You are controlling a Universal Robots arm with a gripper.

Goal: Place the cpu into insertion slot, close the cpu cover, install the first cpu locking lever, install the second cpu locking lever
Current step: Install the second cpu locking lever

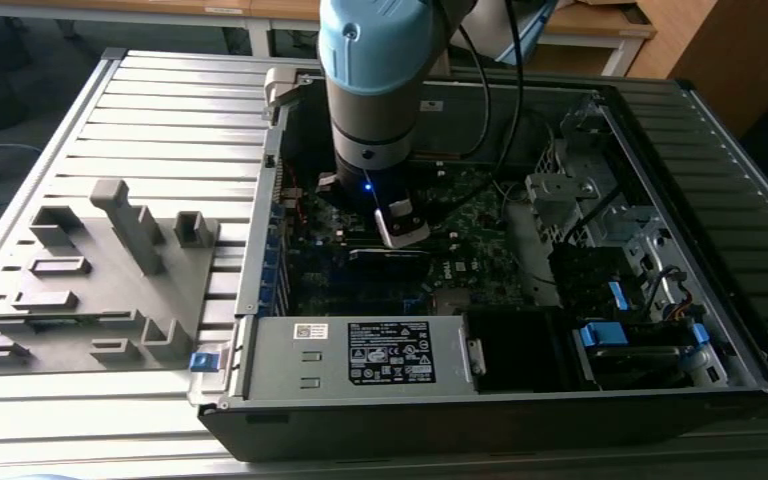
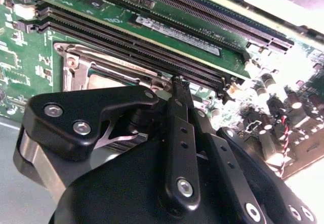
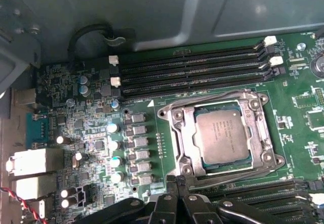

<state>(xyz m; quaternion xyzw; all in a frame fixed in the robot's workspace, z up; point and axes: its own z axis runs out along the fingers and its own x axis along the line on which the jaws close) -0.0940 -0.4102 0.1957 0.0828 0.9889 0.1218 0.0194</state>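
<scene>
Memory slots [image 3: 192, 72] flank your cpu [image 3: 224, 134], seated in the insertion slot [image 3: 178, 133] under the closed cpu cover [image 3: 253, 102]. Gripper [image 3: 177, 181] fingers pressed together just beside it, inside the computer case [image 1: 491, 400] on a slatted table [image 1: 157, 110].

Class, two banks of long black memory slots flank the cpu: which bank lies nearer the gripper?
The near bank, right beside the gripper in the first wrist view. The far bank, with white end clips, lies beyond the cpu.

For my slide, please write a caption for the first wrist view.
The cpu sits in the insertion slot, cpu cover framing it, gripper beside the socket.
</scene>
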